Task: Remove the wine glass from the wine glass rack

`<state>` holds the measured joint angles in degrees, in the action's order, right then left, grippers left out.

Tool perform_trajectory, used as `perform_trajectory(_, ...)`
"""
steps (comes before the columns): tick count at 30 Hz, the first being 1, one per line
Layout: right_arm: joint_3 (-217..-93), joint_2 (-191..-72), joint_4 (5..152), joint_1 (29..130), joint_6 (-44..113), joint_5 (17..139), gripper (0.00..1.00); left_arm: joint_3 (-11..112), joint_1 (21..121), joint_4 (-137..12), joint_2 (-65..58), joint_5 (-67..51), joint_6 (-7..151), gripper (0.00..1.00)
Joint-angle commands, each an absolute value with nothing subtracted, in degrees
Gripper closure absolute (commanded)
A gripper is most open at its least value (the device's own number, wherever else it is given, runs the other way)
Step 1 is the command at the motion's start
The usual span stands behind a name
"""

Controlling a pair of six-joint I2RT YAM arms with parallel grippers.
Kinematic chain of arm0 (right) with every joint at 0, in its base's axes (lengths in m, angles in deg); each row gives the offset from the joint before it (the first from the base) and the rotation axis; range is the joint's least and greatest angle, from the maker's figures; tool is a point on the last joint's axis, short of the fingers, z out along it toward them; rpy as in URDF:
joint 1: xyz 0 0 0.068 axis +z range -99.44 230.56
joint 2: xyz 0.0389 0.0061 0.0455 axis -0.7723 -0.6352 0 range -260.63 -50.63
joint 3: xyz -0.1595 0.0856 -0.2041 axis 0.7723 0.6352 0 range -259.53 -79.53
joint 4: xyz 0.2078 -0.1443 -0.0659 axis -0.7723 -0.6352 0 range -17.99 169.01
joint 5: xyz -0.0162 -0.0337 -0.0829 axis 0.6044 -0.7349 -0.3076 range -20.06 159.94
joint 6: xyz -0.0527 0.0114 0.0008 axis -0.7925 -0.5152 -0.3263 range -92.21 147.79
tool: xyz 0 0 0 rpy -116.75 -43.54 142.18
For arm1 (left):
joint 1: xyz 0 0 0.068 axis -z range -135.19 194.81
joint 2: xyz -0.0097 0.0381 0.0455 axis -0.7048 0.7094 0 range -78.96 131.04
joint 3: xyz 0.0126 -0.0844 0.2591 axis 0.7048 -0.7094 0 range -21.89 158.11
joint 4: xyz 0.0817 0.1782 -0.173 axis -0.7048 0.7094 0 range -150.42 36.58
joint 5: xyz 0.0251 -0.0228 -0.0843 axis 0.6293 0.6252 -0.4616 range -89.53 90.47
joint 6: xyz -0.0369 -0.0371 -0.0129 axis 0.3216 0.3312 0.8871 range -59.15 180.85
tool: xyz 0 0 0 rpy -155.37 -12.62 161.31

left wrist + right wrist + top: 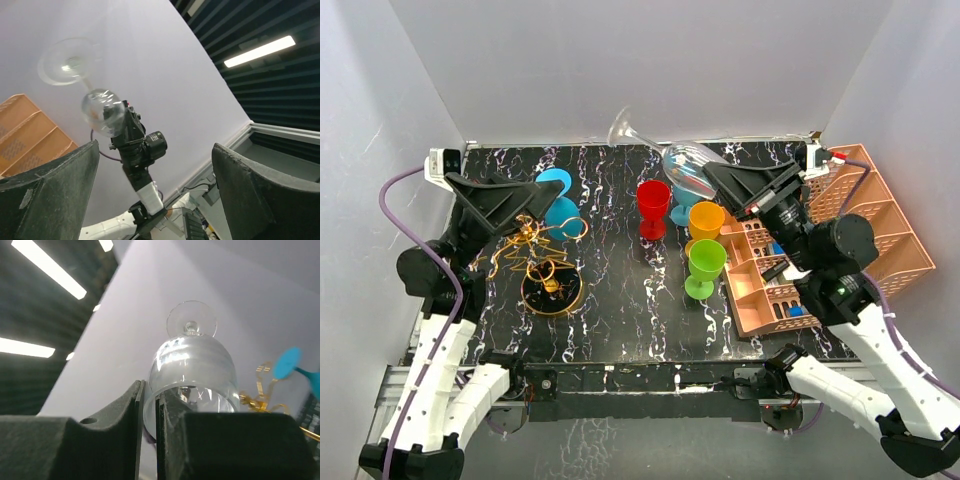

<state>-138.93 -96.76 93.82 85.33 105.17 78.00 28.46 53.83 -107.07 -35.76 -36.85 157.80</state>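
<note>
Evidently, with the wine glass point(685, 168) pinched at its rim by the right fingers point(112, 437) and the left fingers point(50, 195) spread, it was judged best carried high above the tabletop point(620, 295).

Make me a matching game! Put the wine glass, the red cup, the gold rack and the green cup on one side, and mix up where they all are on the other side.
Things:
1. wine glass
2. red cup
3. gold rack
4. green cup

Places:
A. standing in the middle of the table
B. right beside the peach basket
C. held up in the right claw
D. on the left side of the table

Right pairs: 1-C, 2-A, 3-D, 4-B
</note>
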Motion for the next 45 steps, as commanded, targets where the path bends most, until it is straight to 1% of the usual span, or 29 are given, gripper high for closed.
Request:
perform_trajectory(1, -145.5, -96.24, 60.43, 85.17, 99.6, 65.52, 0.92, 33.31, 53.94, -96.51, -36.56, -37.45, 148.29, 0.08)
perform_trajectory(6, -151.52, -98.01, 47.19, 85.13, 84.3, 72.17, 0.92, 37.91, 53.95, -88.17, -36.06, -38.05, 140.95, 0.07)
perform_trajectory(8, -152.26, -98.89, 44.76, 85.15, 74.15, 81.28, 0.92, 38.75, 53.95, -85.7, -36.19, -37.73, 138.3, 0.07)
perform_trajectory(10, -152.14, -99.99, 42.21, 85.17, 63.43, 94.48, 0.92, 38.8, 53.95, -84.61, -36.35, -37.6, 136.96, 0.07)
perform_trajectory(11, -152.49, -100.78, 40.09, 85.17, 60.6, 97.93, 0.92, 38.71, 53.98, -84.22, -36.33, -37.51, 136.59, 0.07)
perform_trajectory(14, -155.7, -104.87, 28.05, 85.19, 54.09, 100.76, 0.92, 37.97, 53.92, -84.23, -36.2, -37.55, 136.31, 0.07)
perform_trajectory(17, -159.07, -109.37, 20.59, 85.12, 47.87, 99.34, 0.92, 37.4, 53.95, -84.4, -36.03, -37.74, 136.46, 0.07)
perform_trajectory(21, -161.57, -113.68, 18.4, 85.16, 45.12, 95.24, 0.92, 38.32, 53.96, -83.18, -36.11, -38.15, 135.59, 0.07)
perform_trajectory(26, -164.96, -121.85, 17.32, 86.25, 44.39, 96.93, 0.92, 43.76, 53.95, -72.16, -36.34, -37.27, 128.52, 0.07)
perform_trajectory(31, -170.0, -129.9, 16.59, 90.53, 44.92, 87.88, 0.92, 51.22, 53.93, -57.9, -37.75, -32.7, 117.52, 0.07)
perform_trajectory(34, -172.33, -133.81, 16.56, 91.71, 45.0, 82.49, 0.92, 54.13, 53.95, -50.76, -39.15, -28.97, 112.56, 0.05)
perform_trajectory(37, -175.06, -137.63, 16.67, 91.84, 44.93, 80.07, 0.92, 56.36, 53.95, -45.7, -40.34, -26.16, 109.04, 0.03)
perform_trajectory(45, -181.23, -146.15, 15.86, 91.83, 42.39, 74.48, 0.92, 61.41, 53.97, -35.79, -42.4, -21.34, 102.43, 0.03)
